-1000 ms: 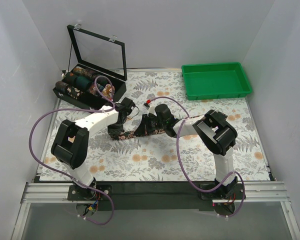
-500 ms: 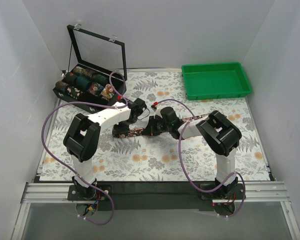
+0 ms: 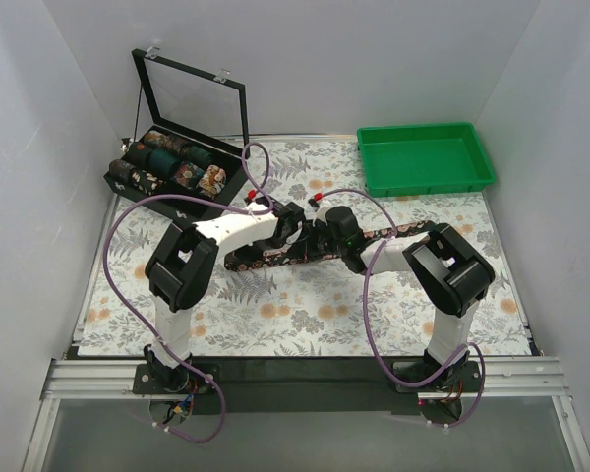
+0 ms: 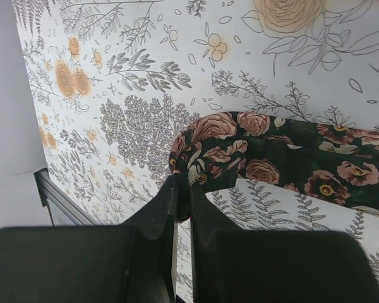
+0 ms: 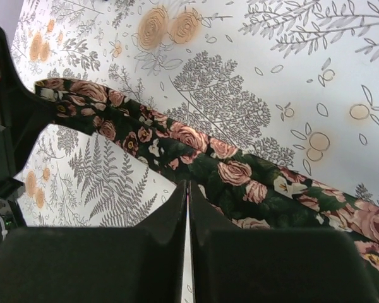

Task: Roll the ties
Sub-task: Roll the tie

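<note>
A dark tie (image 3: 261, 258) with pink roses lies stretched across the middle of the table, and its thin end (image 3: 401, 231) runs off to the right. My left gripper (image 3: 296, 236) is shut on the tie (image 4: 259, 161), pinching the cloth just beside a rounded fold (image 4: 188, 142). Close to its right, my right gripper (image 3: 321, 242) is shut with its tips at the near edge of the tie (image 5: 234, 173), nipping the cloth there. Both grippers (image 4: 183, 184) (image 5: 187, 184) sit low over the table. Several rolled ties (image 3: 167, 165) fill the black box at the back left.
The black box (image 3: 228, 187) stands with its clear lid (image 3: 192, 98) raised at the back left. A green tray (image 3: 425, 157) sits at the back right. Purple cables (image 3: 128, 211) loop over both arms. A floral cloth (image 3: 305, 315) covers the table.
My left gripper has turned, its tips barely moving at the tie's left end. The right gripper has shifted a little right and back.
</note>
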Action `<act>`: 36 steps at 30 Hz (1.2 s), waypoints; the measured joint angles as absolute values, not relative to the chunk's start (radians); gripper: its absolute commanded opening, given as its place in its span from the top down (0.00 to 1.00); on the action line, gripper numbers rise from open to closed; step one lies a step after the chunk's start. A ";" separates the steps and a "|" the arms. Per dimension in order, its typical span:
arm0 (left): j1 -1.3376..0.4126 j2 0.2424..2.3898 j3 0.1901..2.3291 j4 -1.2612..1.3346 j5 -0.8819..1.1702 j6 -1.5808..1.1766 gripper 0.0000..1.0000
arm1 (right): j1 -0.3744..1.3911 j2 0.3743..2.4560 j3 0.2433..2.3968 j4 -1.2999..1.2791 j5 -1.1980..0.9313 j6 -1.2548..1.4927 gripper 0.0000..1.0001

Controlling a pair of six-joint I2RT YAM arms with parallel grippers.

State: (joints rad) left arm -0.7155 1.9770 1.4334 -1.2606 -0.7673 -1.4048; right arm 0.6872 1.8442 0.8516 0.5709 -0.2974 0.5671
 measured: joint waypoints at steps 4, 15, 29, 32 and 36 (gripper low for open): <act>-0.712 1.977 1.427 -1.277 -0.793 -1.419 1.00 | 0.681 1.845 0.832 0.570 -0.294 0.567 0.93; -0.682 1.977 1.397 -1.298 -0.841 -1.430 1.00 | 0.674 1.878 0.826 0.570 -0.321 0.572 0.93; -0.701 2.045 1.398 -1.306 -0.876 -1.444 1.00 | 0.674 1.797 0.772 0.570 -0.241 0.570 0.93; -0.714 2.072 1.407 -1.317 -0.886 -1.446 0.98 | 0.674 1.750 0.755 0.575 -0.210 0.569 0.92; -0.727 2.092 1.423 -1.329 -0.900 -1.449 0.94 | 0.673 1.693 0.721 0.580 -0.158 0.569 0.91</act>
State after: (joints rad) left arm -0.7273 2.0918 1.4227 -1.3289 -0.8997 -1.4490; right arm 0.6731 1.6928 0.7208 0.5797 -0.1577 0.5694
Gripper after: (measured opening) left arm 0.056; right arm 0.086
